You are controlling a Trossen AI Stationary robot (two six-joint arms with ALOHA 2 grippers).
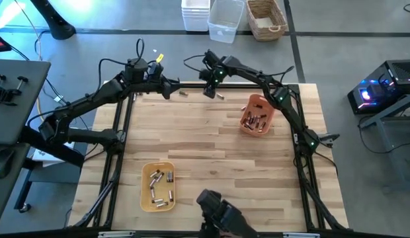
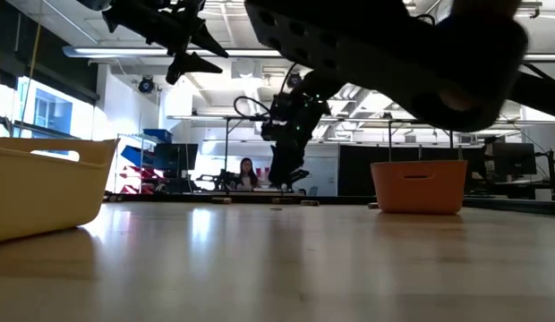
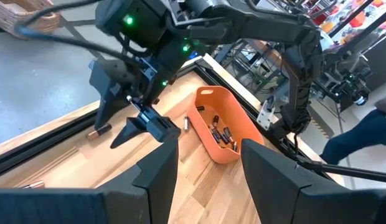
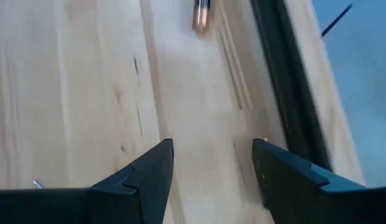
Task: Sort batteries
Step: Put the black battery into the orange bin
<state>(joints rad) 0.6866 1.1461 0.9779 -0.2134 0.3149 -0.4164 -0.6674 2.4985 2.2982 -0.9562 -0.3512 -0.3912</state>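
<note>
Two loose batteries lie on the wood near the table's far edge, one (image 1: 183, 94) between the grippers and one (image 1: 220, 96) just right of my right gripper. My right gripper (image 1: 210, 89) points down, open, low over the table (image 2: 286, 174); a battery (image 4: 201, 15) lies ahead of its fingers (image 4: 211, 168). My left gripper (image 1: 168, 87) is open and held high (image 2: 192, 54), its fingers (image 3: 208, 168) facing the right gripper (image 3: 131, 118). More batteries lie in the orange tray (image 1: 256, 116) and the yellow tray (image 1: 157, 186).
A black frame rail (image 1: 192, 84) runs along the far edge beside the loose batteries. The orange tray (image 3: 218, 127) stands at the far right, the yellow tray (image 2: 45, 188) near the front left. Bare wood lies between them. Bins stand beyond the table (image 1: 225, 20).
</note>
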